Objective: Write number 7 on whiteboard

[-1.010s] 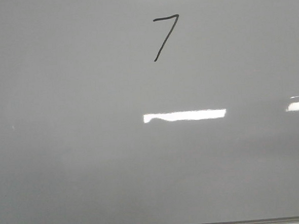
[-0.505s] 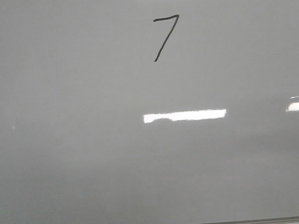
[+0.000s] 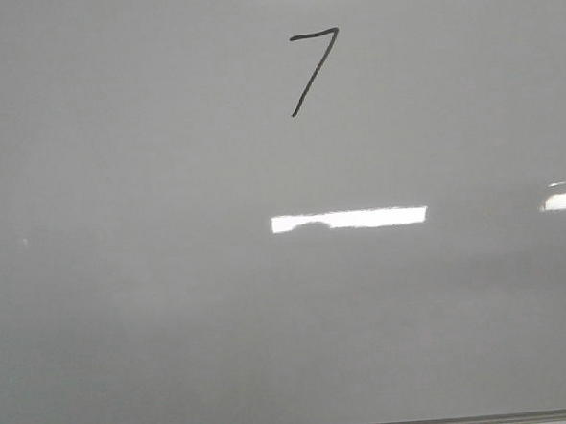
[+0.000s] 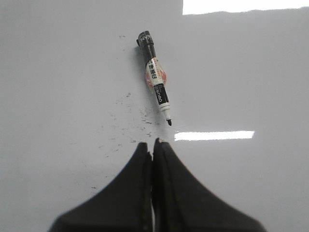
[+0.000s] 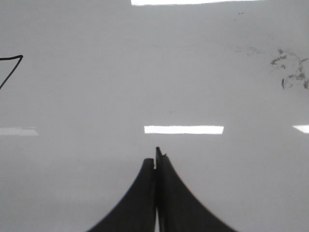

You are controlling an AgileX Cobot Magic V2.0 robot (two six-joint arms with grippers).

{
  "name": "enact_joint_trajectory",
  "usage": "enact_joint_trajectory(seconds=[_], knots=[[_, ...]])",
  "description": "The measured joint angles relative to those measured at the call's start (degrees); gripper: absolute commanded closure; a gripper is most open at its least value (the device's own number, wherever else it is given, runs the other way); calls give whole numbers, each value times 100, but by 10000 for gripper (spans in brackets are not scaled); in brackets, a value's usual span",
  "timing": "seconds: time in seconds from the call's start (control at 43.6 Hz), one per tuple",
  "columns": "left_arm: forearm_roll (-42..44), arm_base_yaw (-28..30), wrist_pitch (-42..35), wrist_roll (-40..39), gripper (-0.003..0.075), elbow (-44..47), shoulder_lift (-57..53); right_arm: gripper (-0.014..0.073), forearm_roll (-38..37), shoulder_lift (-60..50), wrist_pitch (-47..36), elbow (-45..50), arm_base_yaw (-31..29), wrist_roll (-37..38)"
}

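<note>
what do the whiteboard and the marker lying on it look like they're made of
The whiteboard looks like glossy coated board, given its sharp rectangular light reflections; its bottom edge looks like metal trim. The marker appears to be plastic: a smooth black barrel with a printed label and a dark tip.

The left gripper (image 4: 152, 145) is seen with its black fingers (image 4: 130, 193) pressed together over the whiteboard (image 4: 58, 72), on which an uncapped black marker (image 4: 154, 77) lies flat just beyond the fingertips, its tip pointed toward them, amid faint dark ink specks (image 4: 130, 121).
</note>
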Motion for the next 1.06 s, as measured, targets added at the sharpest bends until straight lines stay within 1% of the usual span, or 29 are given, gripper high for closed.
enact_joint_trajectory(seconds=[0.39, 1.055], knots=[[0, 0, 0, 0, 741, 0, 0, 711, -32, 0, -303, 0, 0, 28], [0, 0, 0, 0, 741, 0, 0, 711, -42, 0, -303, 0, 0, 42]])
